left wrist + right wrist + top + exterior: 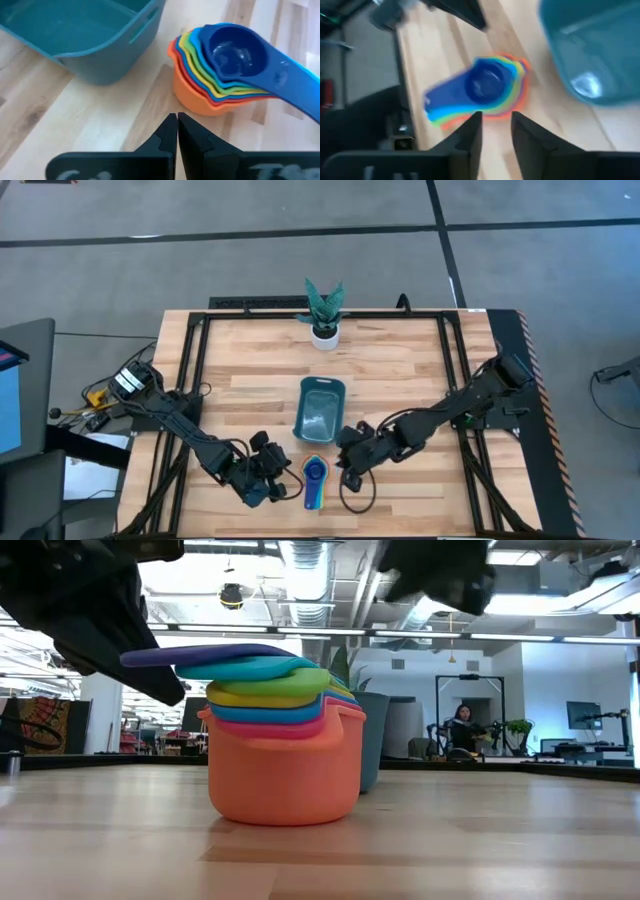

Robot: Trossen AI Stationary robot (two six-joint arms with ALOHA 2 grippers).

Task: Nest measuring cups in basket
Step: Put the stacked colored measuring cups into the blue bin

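Note:
The measuring cups point(315, 477) are nested into one stack, with the orange one outermost and a dark blue one on top point(232, 50). The stack stands on the table just in front of the dark teal basket point(320, 412), its handles fanned toward the near edge. The orange cup's base point(285, 810) rests on the wood. My left gripper point(176, 122) is shut, just left of the stack and short of the orange cup. My right gripper point(495, 125) hangs open above the stack's right side, with nothing between its fingers.
A small white pot with a green plant point(324, 315) stands at the far edge of the table, behind the basket. In the low view a person sits in the room beyond the table point(463, 725).

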